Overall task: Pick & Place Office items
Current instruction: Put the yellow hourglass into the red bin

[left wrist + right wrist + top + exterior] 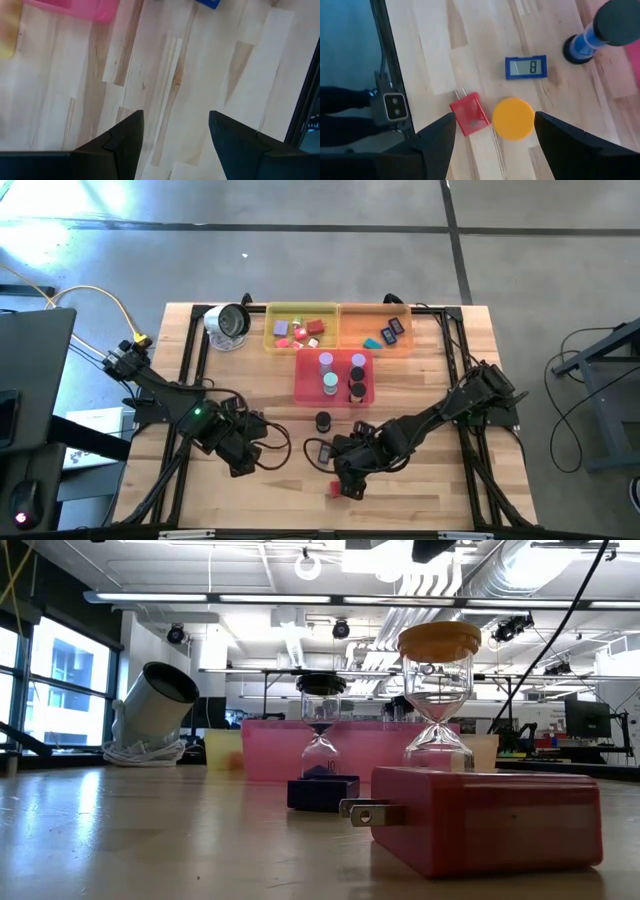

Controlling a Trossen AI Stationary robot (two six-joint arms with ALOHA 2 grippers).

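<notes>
High view, L to R: left gripper [243, 455] hangs high over bare table [440, 490], near-left of the pink tray [307, 385]; jaws partly open, nothing between them per left wrist view, only wood. Pink tray holds lilac, teal and dark cylinders; yellow tray [275, 340] and orange tray [350, 338] behind it hold small blocks. Black-capped hourglass [323, 421] stands just near of the pink tray. Right gripper [352, 472] hangs over the near-centre table, jaws partly open, holding nothing. In right wrist view the red plug block [469, 114] and orange-capped hourglass [513, 118] lie side by side between its fingers, below the tips; blue display piece [525, 67] farther off.
</notes>
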